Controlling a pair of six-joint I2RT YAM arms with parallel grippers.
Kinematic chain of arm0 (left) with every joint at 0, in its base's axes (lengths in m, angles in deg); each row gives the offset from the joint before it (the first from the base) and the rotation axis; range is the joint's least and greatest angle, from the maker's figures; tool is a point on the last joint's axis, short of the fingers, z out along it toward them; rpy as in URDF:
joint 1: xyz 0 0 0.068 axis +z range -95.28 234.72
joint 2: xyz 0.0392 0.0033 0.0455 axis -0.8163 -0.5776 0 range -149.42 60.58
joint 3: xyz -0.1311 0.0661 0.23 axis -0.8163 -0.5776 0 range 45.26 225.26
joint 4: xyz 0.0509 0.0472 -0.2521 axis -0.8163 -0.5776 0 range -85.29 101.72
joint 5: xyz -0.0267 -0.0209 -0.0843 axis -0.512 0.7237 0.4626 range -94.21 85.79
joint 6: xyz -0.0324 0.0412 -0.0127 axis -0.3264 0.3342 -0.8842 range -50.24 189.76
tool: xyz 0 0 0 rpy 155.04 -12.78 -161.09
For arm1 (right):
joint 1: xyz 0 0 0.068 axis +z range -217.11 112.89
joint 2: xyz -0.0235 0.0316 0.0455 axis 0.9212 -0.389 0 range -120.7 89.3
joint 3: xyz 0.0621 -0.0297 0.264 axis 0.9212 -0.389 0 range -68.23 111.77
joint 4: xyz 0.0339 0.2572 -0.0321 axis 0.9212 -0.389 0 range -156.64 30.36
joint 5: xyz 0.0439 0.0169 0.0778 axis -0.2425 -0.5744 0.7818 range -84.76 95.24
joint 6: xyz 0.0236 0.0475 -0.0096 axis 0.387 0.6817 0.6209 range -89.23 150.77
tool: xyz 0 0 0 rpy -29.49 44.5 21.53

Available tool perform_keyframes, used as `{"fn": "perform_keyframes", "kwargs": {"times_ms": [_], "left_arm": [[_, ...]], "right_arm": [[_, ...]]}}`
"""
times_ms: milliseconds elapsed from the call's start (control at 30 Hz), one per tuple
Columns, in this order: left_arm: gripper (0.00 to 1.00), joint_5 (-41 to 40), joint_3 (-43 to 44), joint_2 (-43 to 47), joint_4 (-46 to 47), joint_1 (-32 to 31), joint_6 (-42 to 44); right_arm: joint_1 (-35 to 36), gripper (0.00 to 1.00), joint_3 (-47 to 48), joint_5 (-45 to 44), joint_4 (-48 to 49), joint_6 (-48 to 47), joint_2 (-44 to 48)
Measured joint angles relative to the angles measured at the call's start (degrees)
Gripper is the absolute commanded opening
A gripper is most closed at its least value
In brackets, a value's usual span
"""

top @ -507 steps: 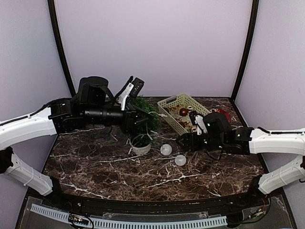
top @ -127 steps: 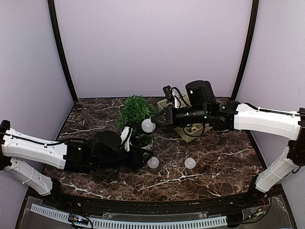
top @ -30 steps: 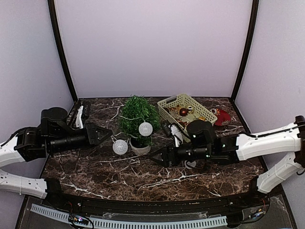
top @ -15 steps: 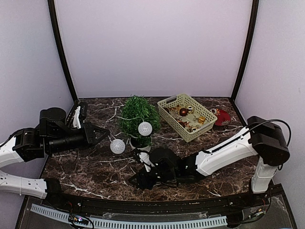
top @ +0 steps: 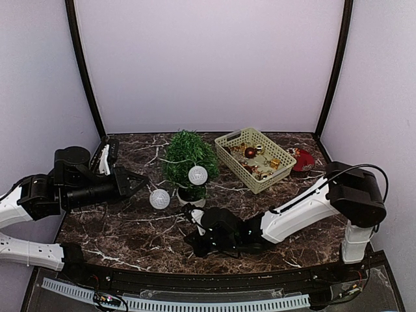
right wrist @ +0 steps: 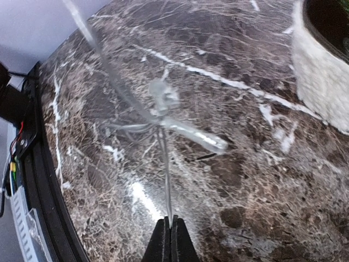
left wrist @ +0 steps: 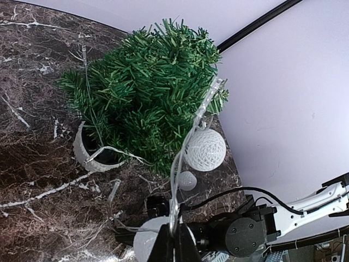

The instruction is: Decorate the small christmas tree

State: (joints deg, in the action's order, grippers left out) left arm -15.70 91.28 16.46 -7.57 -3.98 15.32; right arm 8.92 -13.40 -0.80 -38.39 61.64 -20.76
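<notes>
1. The small christmas tree (top: 188,156) stands upright in its white pot (top: 192,198) on the dark marble surface (top: 117,227). It is toward the back edge, a little left of the middle.
2. A clear cord (left wrist: 175,185) is draped over the branches on the tree's left and front side. One white woven ball (top: 197,174) on it hangs against the foliage just above the pot.
3. The left gripper (top: 143,181) hovers near the left edge, level with the pot, with its jaws pressed together on the clear cord. A second white ball (top: 158,198) sits just beside its fingertips, between the gripper and the pot.
4. The right gripper (right wrist: 170,234) reaches low over the surface near the middle of the front edge, in front of the pot. Its fingers are pinched together on a thin strand of clear cord, which runs away over the marble to a small clear bulb (right wrist: 163,97).
5. A pale green basket (top: 237,168) holding small ornaments sits toward the back right corner, apart from the tree. A red object (top: 303,160) lies just beside it, nearer the right edge.
</notes>
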Motion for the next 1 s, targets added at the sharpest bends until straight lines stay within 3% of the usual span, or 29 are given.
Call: {"fn": "perform_keyframes", "kwargs": {"times_ms": [200, 433, 700, 1000], "left_arm": [[0.0, 0.39, -0.02, 0.0, -0.15, 2.93, 0.68], [0.0, 7.21, -0.74, -1.49, 0.68, 13.57, 2.89], [0.0, 14.1, -0.76, -4.55, 1.68, 21.79, 5.86], [0.0, 17.81, -2.08, -5.29, 2.97, 25.88, 7.19]], "right_arm": [[0.0, 0.0, -6.78, -4.83, -1.27, 1.4, 5.73], [0.0, 0.0, -12.92, -10.67, -4.76, 3.93, 21.35], [0.0, 0.0, -16.68, -16.7, -15.89, 6.93, 35.58], [0.0, 0.0, -17.64, -24.41, -29.11, 10.49, 53.55]]}}
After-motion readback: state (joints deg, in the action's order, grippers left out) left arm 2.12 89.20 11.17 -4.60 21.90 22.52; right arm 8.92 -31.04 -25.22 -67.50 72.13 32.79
